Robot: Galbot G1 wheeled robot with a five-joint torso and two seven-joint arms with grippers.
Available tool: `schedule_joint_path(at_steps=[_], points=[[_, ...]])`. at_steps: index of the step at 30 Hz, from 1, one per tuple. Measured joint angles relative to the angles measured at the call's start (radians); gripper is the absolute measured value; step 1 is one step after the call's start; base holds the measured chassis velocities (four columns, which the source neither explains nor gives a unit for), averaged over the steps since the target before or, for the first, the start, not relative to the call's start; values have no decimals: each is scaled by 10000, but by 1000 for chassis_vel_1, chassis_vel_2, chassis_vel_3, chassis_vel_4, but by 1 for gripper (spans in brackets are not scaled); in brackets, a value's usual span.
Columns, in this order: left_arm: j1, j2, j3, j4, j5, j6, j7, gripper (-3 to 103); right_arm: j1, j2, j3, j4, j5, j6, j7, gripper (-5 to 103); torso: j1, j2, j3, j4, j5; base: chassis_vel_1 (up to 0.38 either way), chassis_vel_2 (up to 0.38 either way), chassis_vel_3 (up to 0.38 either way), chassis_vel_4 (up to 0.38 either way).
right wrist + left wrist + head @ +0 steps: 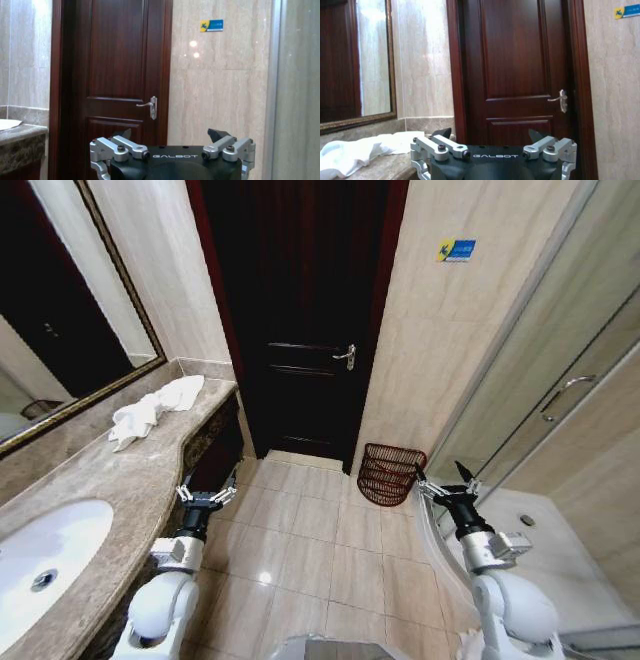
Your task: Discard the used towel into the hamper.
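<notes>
A soft, light white towel (152,412), best pinched at a raised fold, lies crumpled far left on the marble surface (120,480); the hamper (389,474) leans by the far wall; both grippers, left gripper (207,497) and right gripper (446,484), hover with fingers spread, empty.

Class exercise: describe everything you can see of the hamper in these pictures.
The hamper is a small round basket of dark reddish-brown wire, with thin ribs and a thicker rim. It sits on the tiled floor, tilted, against the beige wall just right of the dark door. It looks empty, and neither gripper touches it.
</notes>
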Motion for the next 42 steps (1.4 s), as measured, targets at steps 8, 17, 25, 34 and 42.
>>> schedule_joint_path(at_steps=[8, 17, 25, 34, 42], points=[[-4, -121, 46, -24, 131, 31, 9, 100, 90, -139, -18, -60, 16, -52, 4, 100, 0, 0, 0, -1, -1, 0, 0, 0, 0], [23, -128, -13, -61, 133, 53, 9, 100, 411, -155, -128, -78, 37, -271, 19, 100, 0, 0, 0, 0, -1, -1, 26, 30, -9], [39, -170, -19, -66, 158, 60, 11, 100, 376, -149, -81, -128, 7, -265, -99, 100, 1, 0, 0, 0, -1, -12, 53, 56, -17], [0, -194, 40, -58, 274, 68, 42, 100, 297, -178, -10, -83, 19, -244, -185, 100, 0, 0, 0, -1, -1, -10, 44, 47, 3], [116, -203, 21, -105, 300, -20, 86, 100, 133, -102, -39, 73, -64, -140, -201, 100, 1, 0, 0, 0, -1, -26, 80, 55, -24]])
